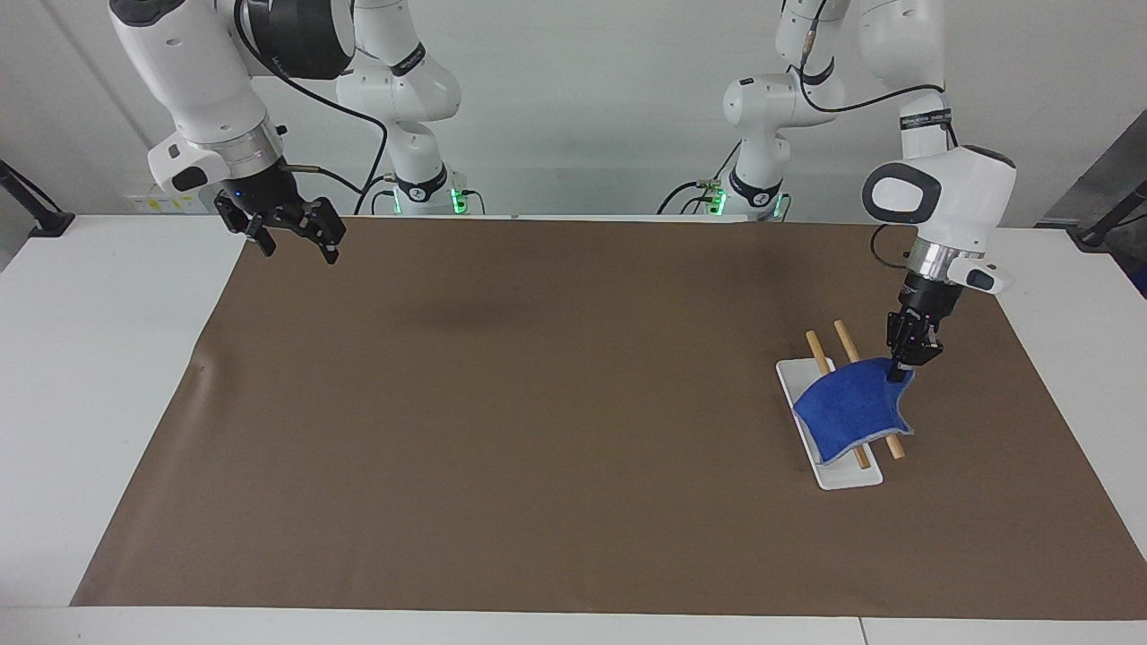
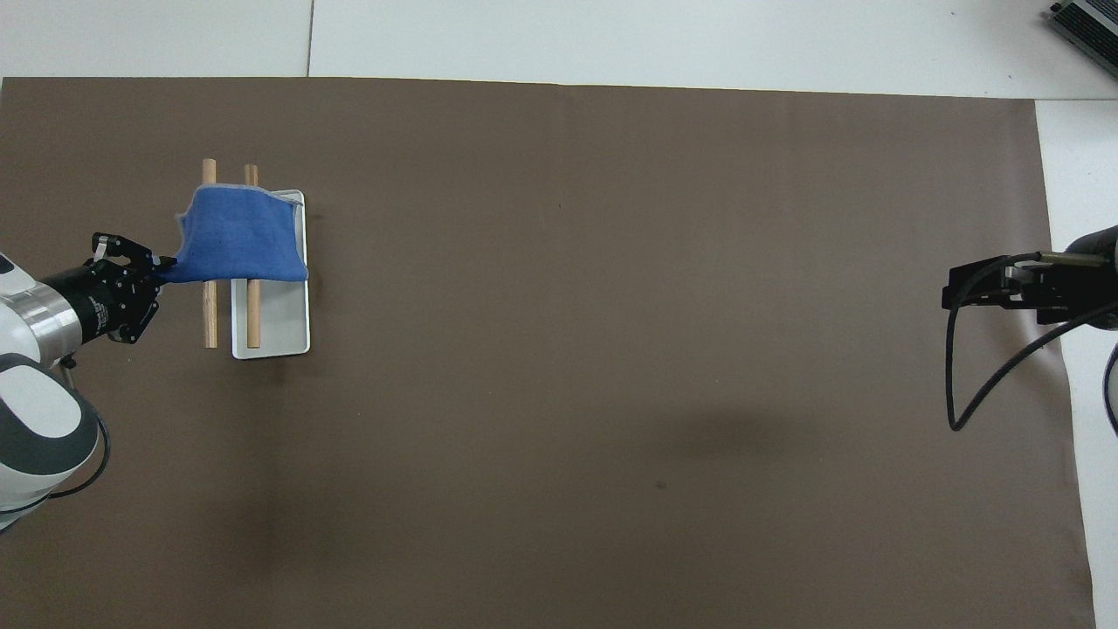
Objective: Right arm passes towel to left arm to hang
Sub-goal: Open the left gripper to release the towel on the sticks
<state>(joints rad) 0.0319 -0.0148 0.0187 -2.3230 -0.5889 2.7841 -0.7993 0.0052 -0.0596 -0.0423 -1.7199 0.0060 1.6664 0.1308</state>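
A white table (image 1: 99, 376) is seen in the facing view against a pale wall, most of it covered by a large brown mat (image 1: 538, 403). At the top of the frame two white arm bases stand with green lights at their feet. At the upper left of the frame the right gripper (image 1: 291, 242) is held in the air over the mat's corner, its fingers spread apart and nothing between them; this arm waits. At the right of the frame the left gripper (image 1: 899, 371) is pointed down at the upper corner of the blue towel (image 1: 851, 410), its fingertips at the cloth; whether the corner is pinched cannot be told. The towel is draped over two wooden rods (image 1: 822, 351), one lying lengthwise over a white tray (image 1: 842, 475), the other beside it.

In the overhead view the brown mat (image 2: 611, 349) fills nearly the whole frame, with strips of white table (image 2: 611, 39) along the top and the right edge. At the left of the frame the towel (image 2: 240, 236) is spread over the rods (image 2: 210, 314) and the tray (image 2: 279, 323), with the left gripper (image 2: 162, 266) at its lower left corner. At the right edge the right gripper (image 2: 961, 293) is seen with a black cable looped below it.
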